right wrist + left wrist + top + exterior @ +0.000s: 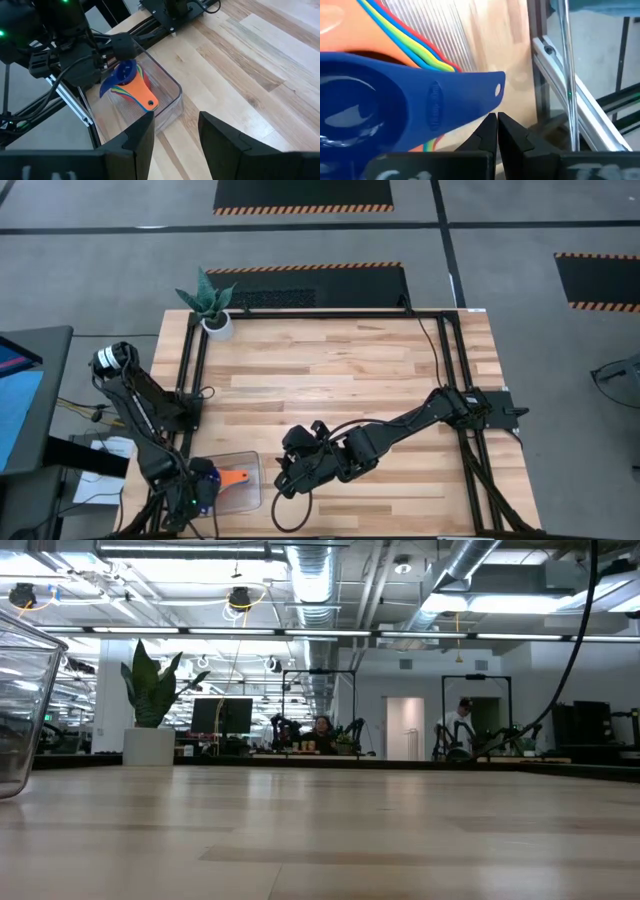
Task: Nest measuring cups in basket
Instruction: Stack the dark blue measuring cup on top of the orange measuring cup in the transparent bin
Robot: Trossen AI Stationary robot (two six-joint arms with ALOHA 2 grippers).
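The clear basket (pixel 250 496) sits at the table's near left corner; its wall (pixel 20 690) also shows in the low view. Inside it lies a nested stack of measuring cups (pixel 141 93) with fanned handles, an orange one on top. A dark blue cup (pixel 395 105) rests tilted on the stack's bowls (pixel 122 75). My left gripper (pixel 497 125) is shut and hovers over the basket's left part (pixel 205 485), right by the blue cup's handle. My right gripper (pixel 175 131) is open, just right of the basket (pixel 290 475), and touches nothing. My left gripper has its shut fingertips (pixel 490 122) close beside the free end of the dark blue cup's handle (pixel 480 87), coming from above at a slant. I cannot tell whether they touch it. The cup lies on the stack in the basket.
A white pot with a plant (pixel 216 322) stands at the far left corner. Black frame rails (pixel 190 380) run along the table's left, far and right sides, close to the basket. Bare wood (pixel 340 370) spreads across the table's middle and far part.
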